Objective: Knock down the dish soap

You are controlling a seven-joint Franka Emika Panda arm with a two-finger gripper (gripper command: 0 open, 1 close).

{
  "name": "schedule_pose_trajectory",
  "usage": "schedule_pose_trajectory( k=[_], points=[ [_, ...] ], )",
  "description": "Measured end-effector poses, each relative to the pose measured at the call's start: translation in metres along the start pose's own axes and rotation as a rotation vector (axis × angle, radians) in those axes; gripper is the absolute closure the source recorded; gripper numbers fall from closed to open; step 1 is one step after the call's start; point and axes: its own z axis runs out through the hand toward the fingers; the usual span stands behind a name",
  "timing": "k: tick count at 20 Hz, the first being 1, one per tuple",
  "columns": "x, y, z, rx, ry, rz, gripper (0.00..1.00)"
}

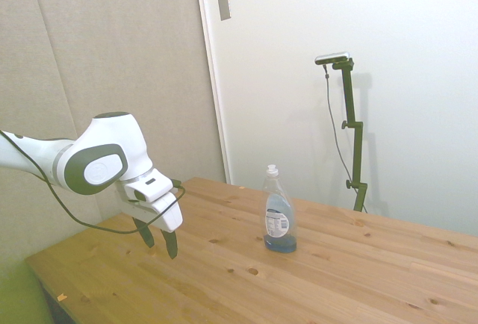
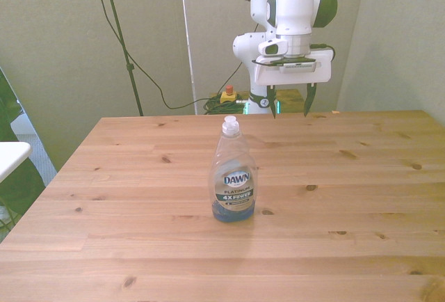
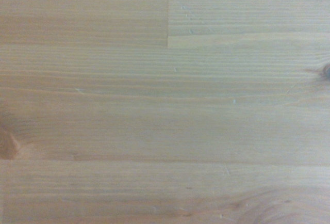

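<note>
- The dish soap (image 2: 233,177) stood upright near the middle of the wooden table (image 2: 361,197), cap up, with only a little blue liquid pooled at its base.
- Most of the bottle was empty, so it was probably light and top-heavy in shape; a modest sideways push high on the body or neck should have tipped it, whereas a low push would likely only have slid it.
- The gripper (image 2: 290,101) hung above the table's far edge, well apart from the bottle and off toward the front view's right of it.
- Its fingers (image 1: 171,243) were spread wide and pointed down, with nothing between them.
- The wrist view showed only bare planks, so the bottle was not yet under the hand.
- To do the step well, the arm would have needed to come forward and across, then sweep with the fingers' flat side at shoulder height.
- The risk seemed to be passing above the cap (image 1: 272,169) or merely shoving the bottle along.
</note>
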Motion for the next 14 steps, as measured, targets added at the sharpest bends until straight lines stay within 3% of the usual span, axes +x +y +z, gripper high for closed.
schedule_pose_trajectory(
  k=[1, 2, 6, 14],
  points=[
    [0.000, 0.000, 0.000, 0.000, 0.000, 0.000, 0.00],
    [0.000, 0.000, 0.001, -0.002, -0.001, -0.001, 1.00],
    [0.010, -0.003, 0.000, -0.013, 0.022, -0.012, 1.00],
    [0.071, -0.006, -0.014, -0.025, 0.077, -0.007, 1.00]
  ],
)
